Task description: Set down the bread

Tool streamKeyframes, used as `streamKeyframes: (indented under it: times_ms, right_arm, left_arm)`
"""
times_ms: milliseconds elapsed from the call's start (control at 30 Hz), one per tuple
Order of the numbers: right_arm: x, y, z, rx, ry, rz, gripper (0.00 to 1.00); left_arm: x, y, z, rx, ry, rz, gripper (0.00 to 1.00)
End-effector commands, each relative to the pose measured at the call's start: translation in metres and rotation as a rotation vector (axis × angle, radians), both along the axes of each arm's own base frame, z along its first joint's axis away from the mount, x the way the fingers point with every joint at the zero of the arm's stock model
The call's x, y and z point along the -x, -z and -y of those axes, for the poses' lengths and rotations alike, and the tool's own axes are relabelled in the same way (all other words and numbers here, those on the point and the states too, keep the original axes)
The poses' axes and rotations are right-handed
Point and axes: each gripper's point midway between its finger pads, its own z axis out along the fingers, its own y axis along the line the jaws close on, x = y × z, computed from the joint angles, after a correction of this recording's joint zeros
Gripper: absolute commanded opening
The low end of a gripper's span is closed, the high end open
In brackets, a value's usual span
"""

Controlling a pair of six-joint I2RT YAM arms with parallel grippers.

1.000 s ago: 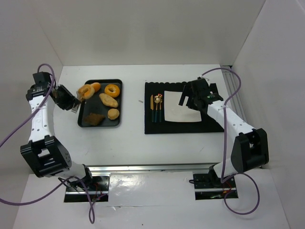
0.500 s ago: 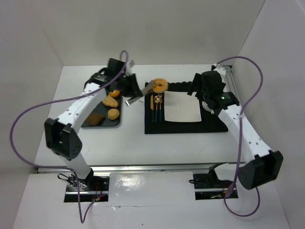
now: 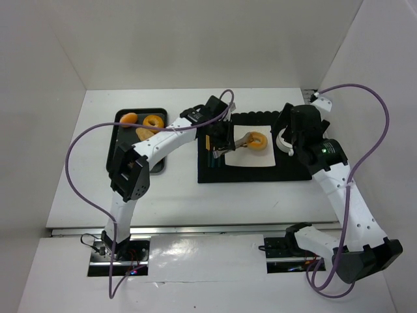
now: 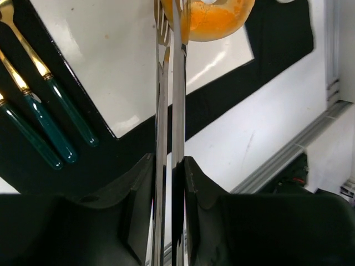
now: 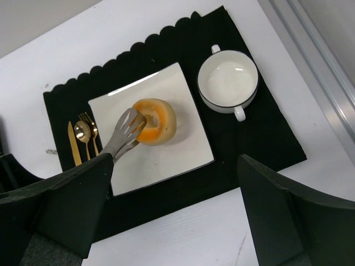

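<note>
Grips a pair of metal tongs [image 4: 178, 111] in the left gripper [image 4: 168, 177], jaws drawn narrow around the handles. Pinches the bread [image 4: 213, 19] at the tong tips, straight out ahead of that gripper, over the white square plate [image 5: 166, 160]; touching or not, cannot tell. Hangs the right gripper [image 5: 175, 191] spread wide and holding nothing, with bread below and ahead of it, bowl [image 5: 228, 82] ahead toward its right finger.

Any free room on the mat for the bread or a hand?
Free: near half of the plate, between bread and mat edge; bare mat near of the bowl. Crowded: left side, with cutlery and tongs.
</note>
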Motion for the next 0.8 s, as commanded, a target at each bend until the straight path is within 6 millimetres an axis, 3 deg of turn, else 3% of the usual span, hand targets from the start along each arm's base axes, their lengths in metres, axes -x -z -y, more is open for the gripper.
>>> streamKeyframes:
  times_ms: [0,133,300,467,567,633,733,767]
  right_arm:
    - [0.006,0.000,0.008,0.006,0.038,-0.013,1.00]
    - [0.005,0.002,0.006,0.001,0.030,-0.015,1.00]
    - [0.002,0.003,0.001,-0.012,0.009,-0.016,1.00]
    - [-0.001,0.004,0.000,-0.012,0.009,-0.016,1.00]
    - [-0.004,0.000,-0.005,-0.034,-0.012,0.013,1.00]
    - [-0.003,0.003,-0.007,-0.040,-0.022,0.014,1.00]
    - [-0.005,0.006,-0.009,-0.042,-0.030,0.004,1.00]
    - [-0.005,0.006,-0.009,-0.042,-0.030,0.004,1.00]
  left_arm:
    - [-0.005,-0.004,0.003,-0.011,-0.035,0.027,0.39]
    - [-0.004,-0.005,-0.003,-0.036,-0.033,0.039,0.56]
    - [-0.002,-0.024,-0.005,-0.019,-0.027,0.069,0.60]
    - [0.004,-0.067,-0.022,-0.013,-0.047,0.150,0.57]
    - [-0.009,-0.080,-0.051,-0.051,-0.122,0.212,0.56]
    - [-0.011,-0.086,-0.073,-0.075,-0.166,0.240,0.55]
    - [-0.015,-0.081,-0.111,-0.164,-0.235,0.273,0.53]
    - [-0.011,-0.091,-0.120,-0.176,-0.248,0.308,0.53]
